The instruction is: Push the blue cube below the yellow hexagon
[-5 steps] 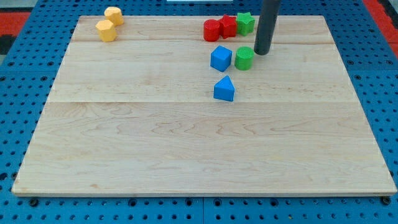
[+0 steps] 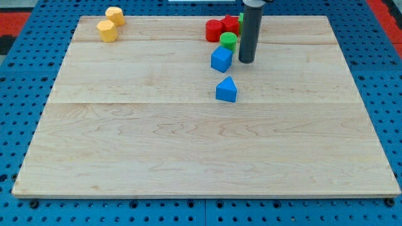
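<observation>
The blue cube (image 2: 221,59) sits right of centre near the view's top. My tip (image 2: 246,61) stands just to its right, a small gap away. A green cylinder (image 2: 228,42) touches the cube's upper right corner. The yellow hexagon (image 2: 107,30) lies at the board's top left, with a second yellow block (image 2: 115,15) just above and right of it. A blue triangular block (image 2: 227,90) lies below the cube.
Two red blocks (image 2: 214,29) (image 2: 230,24) sit above the green cylinder. A green block (image 2: 240,19) is mostly hidden behind the rod. The wooden board (image 2: 188,144) rests on a blue pegboard.
My tip moved left, to beside the blue cube. The green cylinder was pushed up and left, and the blue cube shifted slightly left.
</observation>
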